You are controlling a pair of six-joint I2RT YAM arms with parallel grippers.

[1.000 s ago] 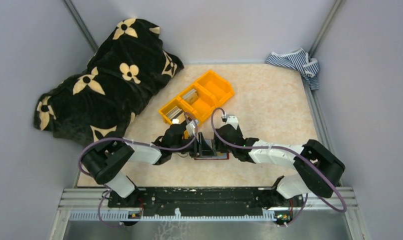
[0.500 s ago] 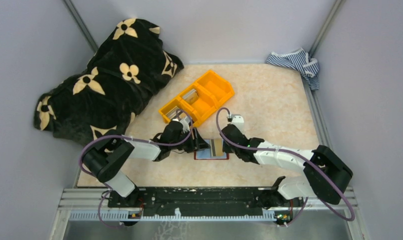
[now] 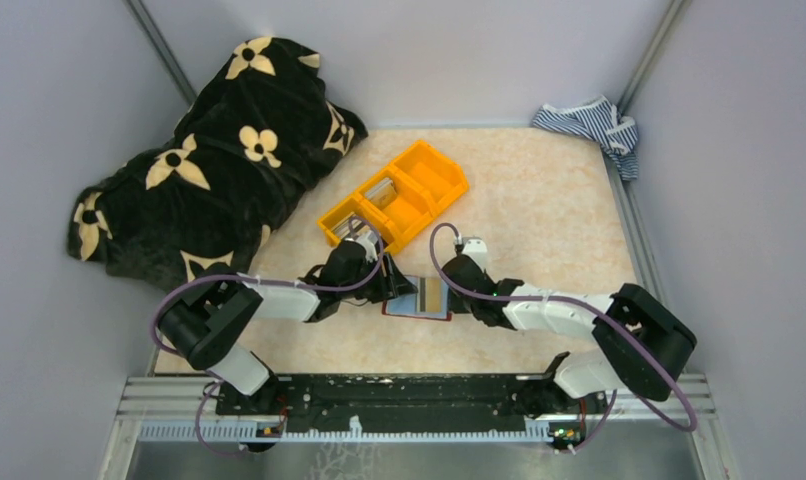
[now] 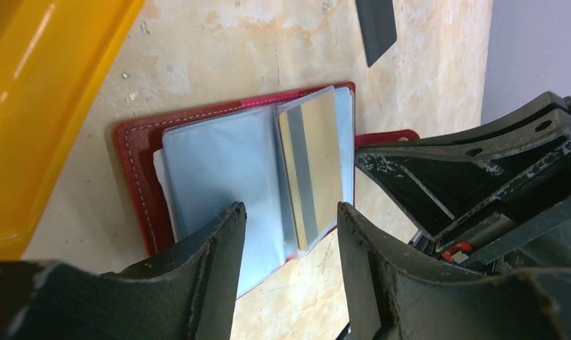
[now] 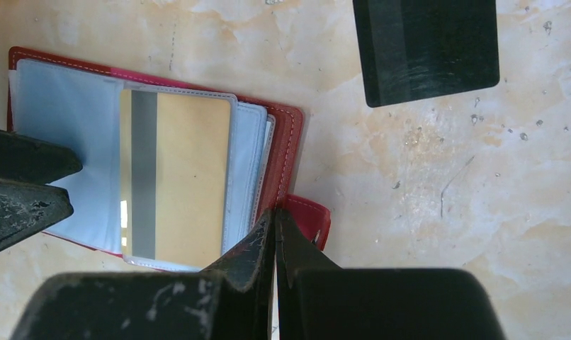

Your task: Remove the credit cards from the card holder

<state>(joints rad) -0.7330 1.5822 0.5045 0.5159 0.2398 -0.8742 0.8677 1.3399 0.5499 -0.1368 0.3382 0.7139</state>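
Left gripper (image 4: 290, 212): fingers parted, tips pointing down. Right gripper (image 5: 274, 214): fingers pressed together, tips just opposite the left gripper. Both arms reach low, converging toward each other.

The flat black rectangular card (image 5: 424, 49) is cut by the top edge in both wrist views. The dark red bifold wallet's (image 5: 286, 156) small closing tab (image 5: 307, 216) lies partly behind the right jaws. From above, the orange plastic bin's (image 3: 394, 195) contents are too small to tell.
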